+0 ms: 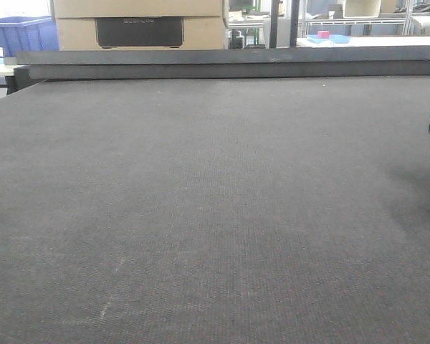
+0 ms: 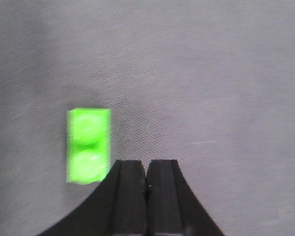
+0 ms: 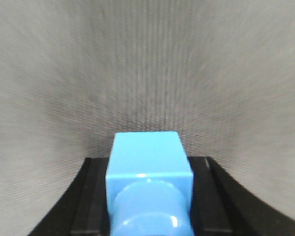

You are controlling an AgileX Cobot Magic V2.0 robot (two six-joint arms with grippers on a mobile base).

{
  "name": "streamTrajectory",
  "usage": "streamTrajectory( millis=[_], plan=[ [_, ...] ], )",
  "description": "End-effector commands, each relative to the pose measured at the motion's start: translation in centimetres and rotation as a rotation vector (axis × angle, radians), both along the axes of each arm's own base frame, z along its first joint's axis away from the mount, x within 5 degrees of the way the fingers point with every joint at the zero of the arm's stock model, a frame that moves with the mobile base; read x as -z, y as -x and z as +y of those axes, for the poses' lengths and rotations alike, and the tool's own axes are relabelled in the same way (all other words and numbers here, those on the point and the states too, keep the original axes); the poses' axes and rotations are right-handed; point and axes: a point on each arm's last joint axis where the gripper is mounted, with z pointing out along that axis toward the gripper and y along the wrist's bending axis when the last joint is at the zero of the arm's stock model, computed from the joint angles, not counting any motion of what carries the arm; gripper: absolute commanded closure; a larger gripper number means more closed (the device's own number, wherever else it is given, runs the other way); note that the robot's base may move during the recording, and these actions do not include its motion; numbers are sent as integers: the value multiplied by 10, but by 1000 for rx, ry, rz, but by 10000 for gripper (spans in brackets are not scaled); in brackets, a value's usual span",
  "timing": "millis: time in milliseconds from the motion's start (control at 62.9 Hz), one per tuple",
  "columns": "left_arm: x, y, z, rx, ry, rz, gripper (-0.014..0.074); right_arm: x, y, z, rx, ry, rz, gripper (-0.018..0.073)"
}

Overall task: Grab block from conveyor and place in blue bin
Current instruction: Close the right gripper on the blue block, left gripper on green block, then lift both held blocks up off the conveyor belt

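Front view. Looked out over the wide grey belt (image 1: 201,215). Ended at a dark bar (image 1: 222,66) on the far side. Showed a brown box (image 1: 140,25) past the bar, and a blue crate (image 1: 18,32) far off to the left. Could have been the bin, but was too cut off to tell. Caught only a dark blurry bit at the right edge, too small to name. Showed no block on this part of the belt.

Left wrist view. Showed the left gripper (image 2: 147,172) pressed shut, tip to tip, with nothing in it. Hung over the belt. Found a green block (image 2: 88,145) lying on the belt just left of the tips, near but not touched.

Right wrist view. Showed the right gripper (image 3: 148,196) closed on a blue block (image 3: 148,167), with a dark finger on each side. Squeezed it in the middle, nice and square. Looked blurry all over the belt behind, so could not tell how high up.

Seemed to be the carry step, with the blue block grabbed and the bin next. Needed a firm squeeze the whole way. Needed a lift well clear of the belt and the bar before any turn to the side. Was best done slow and smooth, to stop a slip on shiny plastic. Had to open up only when right over the bin and low down, to stop a bounce back out.
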Motion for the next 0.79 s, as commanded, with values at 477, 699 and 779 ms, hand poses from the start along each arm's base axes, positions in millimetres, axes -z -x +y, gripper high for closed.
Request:
streamTrajectory(
  millis=[477, 699, 779],
  plan=[
    [34, -28, 12, 10, -88, 149, 706, -46, 16, -3, -11, -28, -193, 727],
    [40, -32, 12, 55, -101, 166, 452, -45, 17, -3, -11, -28, -192, 727],
    [41, -33, 12, 54, -102, 157, 321, -45, 17, -3, -11, -28, -192, 727]
  ],
)
